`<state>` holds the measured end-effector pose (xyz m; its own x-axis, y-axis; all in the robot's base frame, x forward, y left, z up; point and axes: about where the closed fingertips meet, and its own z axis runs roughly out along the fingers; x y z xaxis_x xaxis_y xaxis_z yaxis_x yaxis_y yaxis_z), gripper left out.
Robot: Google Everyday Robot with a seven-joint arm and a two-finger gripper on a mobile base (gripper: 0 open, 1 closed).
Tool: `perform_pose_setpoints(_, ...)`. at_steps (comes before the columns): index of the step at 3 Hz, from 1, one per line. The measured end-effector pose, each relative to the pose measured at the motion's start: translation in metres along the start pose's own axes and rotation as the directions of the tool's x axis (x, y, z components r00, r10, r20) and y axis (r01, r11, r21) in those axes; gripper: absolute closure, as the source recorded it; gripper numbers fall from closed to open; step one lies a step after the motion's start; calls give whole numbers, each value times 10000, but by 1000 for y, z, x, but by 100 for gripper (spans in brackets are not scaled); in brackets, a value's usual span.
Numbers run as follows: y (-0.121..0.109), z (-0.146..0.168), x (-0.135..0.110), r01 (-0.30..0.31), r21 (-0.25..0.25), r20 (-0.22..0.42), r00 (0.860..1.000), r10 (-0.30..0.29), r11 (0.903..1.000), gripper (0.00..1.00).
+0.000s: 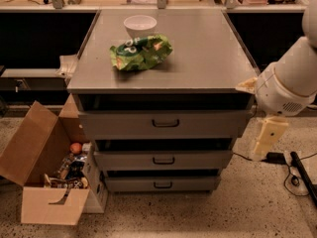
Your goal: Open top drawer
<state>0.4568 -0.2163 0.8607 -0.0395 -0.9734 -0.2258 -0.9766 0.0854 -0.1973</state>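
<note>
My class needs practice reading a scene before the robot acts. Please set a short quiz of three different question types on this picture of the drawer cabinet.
1. True or false: the gripper is touching the handle of the top drawer.
2. What lies on the cabinet? A) an apple and a can. B) a white bowl and a green bag. C) a folded towel.
3. Fill in: seen from the camera, the cardboard box stands on the floor at the cabinet's ____ side.

Key
1. False: the gripper hangs beyond the cabinet's right side, away from the handle.
2. B.
3. Left.
</note>
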Motion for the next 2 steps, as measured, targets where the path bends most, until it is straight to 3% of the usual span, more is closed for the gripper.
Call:
perform_pose_setpoints(1,8,52,0,716,-445,381,9968,-699,9964,0)
perform_pose_setpoints(2,13,103,-10,1386,-996,690,9888,-1321,9853,0)
